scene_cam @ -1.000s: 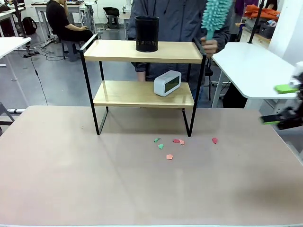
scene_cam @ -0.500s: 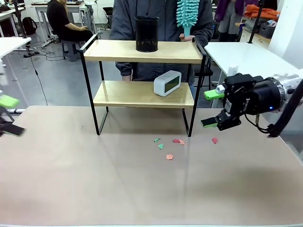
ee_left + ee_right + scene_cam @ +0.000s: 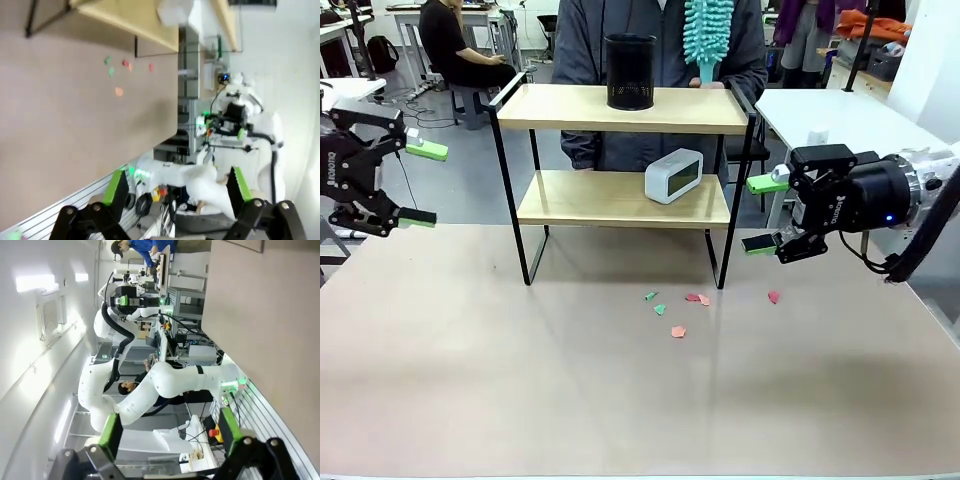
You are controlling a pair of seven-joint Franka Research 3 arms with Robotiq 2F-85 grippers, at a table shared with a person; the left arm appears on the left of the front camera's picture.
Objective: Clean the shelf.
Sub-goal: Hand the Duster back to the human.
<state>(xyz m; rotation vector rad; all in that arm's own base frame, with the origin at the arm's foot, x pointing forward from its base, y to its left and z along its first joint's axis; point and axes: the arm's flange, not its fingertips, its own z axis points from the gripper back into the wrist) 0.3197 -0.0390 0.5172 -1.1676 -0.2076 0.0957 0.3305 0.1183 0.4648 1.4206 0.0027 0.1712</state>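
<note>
Since half a second ago my left gripper point(image 3: 413, 183) has swung in from the table's left edge, and my right gripper point(image 3: 761, 214) has shifted only slightly beside the rack; the person's duster point(image 3: 706, 32) stays raised behind the top board

Item: shelf point(image 3: 620, 197), two-tier, thin black frame, two pale wooden boards. Position: standing between my two grippers, well off to the right of the left one, its right front leg just left of the right one

Grippers: both with fingers spread wide, nothing held; each wrist view shows its green pads point(image 3: 116, 186) point(image 3: 111, 434) apart with empty air between

Load on shelf: black mesh cup point(image 3: 630, 71) on the top board, white clock point(image 3: 673, 175) on the lower board. Paper scraps point(image 3: 678, 331) lie on the table point(image 3: 470, 380), below and left of the right gripper

Handling, my estimate: rigid, fairly light, liable to tip or slide if pushed high. Boards look smooth, probably slippery to pads. Best hold is a frame leg or top rail; the cup and clock would likely shift if I jolt it
</note>
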